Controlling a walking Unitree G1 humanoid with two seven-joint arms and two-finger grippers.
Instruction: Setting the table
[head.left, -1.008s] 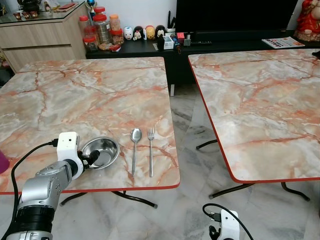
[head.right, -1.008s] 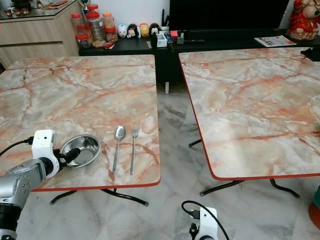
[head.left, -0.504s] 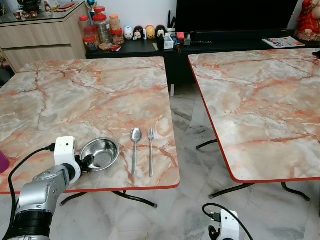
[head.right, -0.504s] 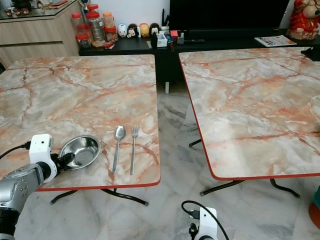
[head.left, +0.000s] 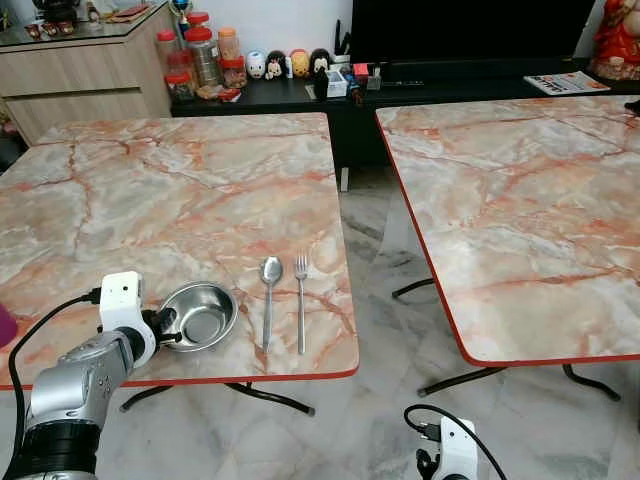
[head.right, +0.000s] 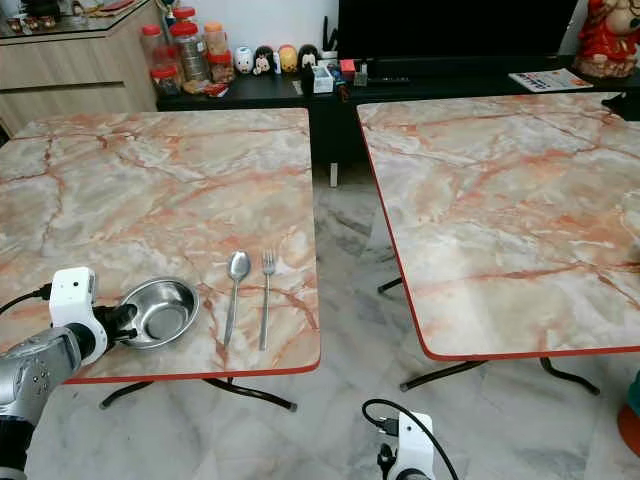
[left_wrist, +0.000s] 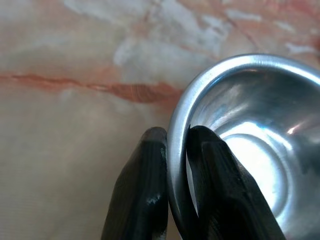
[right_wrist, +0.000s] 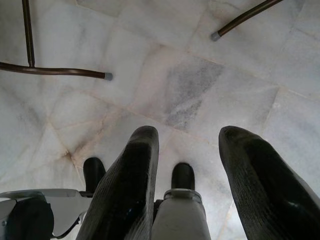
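Steel bowl (head.left: 200, 315) first, at the left of our setting: it sits near the front edge of the left worktop (head.left: 180, 190), mouth up, and our left end effector (head.left: 166, 327) pinches its rim, one black finger (left_wrist: 137, 195) outside the wall and the other inside. Just beside it, toward the worktop's right edge, the spoon (head.left: 269, 297) lies flat, and next to that the fork (head.left: 301, 312), the two close together but apart. Each has its long axis running from front edge to back edge, spoon head and fork tines pointing to the back, handles toward us. The bowl is round, so we read no heading from it.

We judge the risks this way. The grip is on a thin, slick rim alone, so the bowl could tip or slip out if we lift or drag it quickly. It also stands close to the front edge, and a pull toward us could take it off. A push rightward could knock the spoon askew.

Our right end effector (right_wrist: 187, 175) hangs idle over the floor, fingers spread.
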